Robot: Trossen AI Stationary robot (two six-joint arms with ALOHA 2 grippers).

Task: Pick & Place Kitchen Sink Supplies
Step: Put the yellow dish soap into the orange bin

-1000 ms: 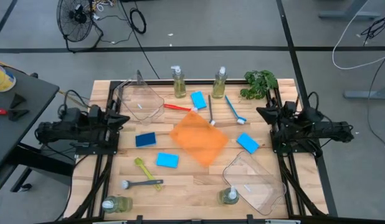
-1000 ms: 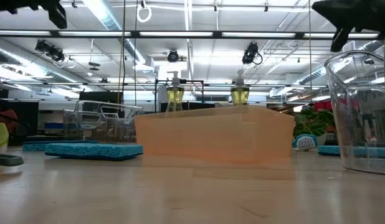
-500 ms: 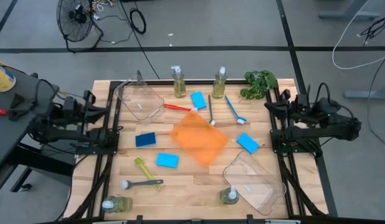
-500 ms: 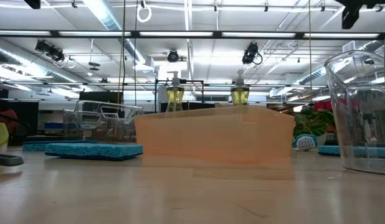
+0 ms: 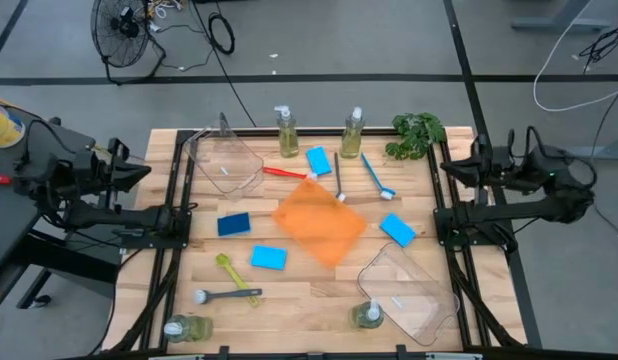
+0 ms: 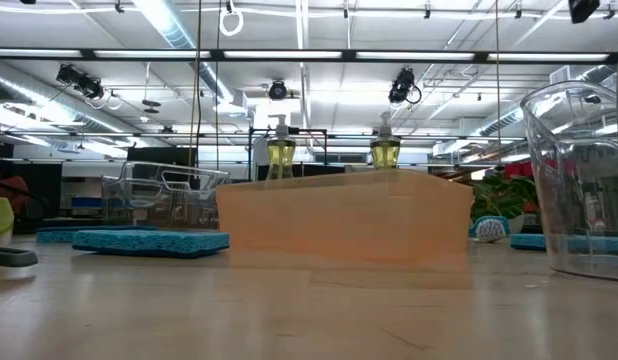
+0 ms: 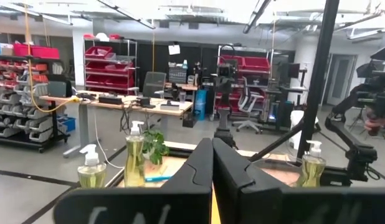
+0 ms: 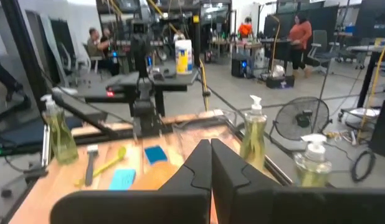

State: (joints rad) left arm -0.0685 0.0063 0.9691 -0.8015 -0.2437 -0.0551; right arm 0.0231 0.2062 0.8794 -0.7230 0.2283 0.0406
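Both end effectors closed, empty — left (image 7: 212,163) | right (image 8: 210,163) — raised near table edges (image 5: 309,300).

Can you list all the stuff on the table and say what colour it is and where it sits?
Clear pump bottles of yellowish soap: four; two far edge, two near edge.
Blue rectangular sponges: four; scattered mid-table.
Slim long-handled brushes: red, grey, blue, yellow-green, grey.
Orange translucent bin: one; centre.
Clear plastic bins: two; far-left, near-right.
Green leafy plant: one; far-right corner.
Left tool: shut, off left edge.
Right tool: shut, above table's right side.
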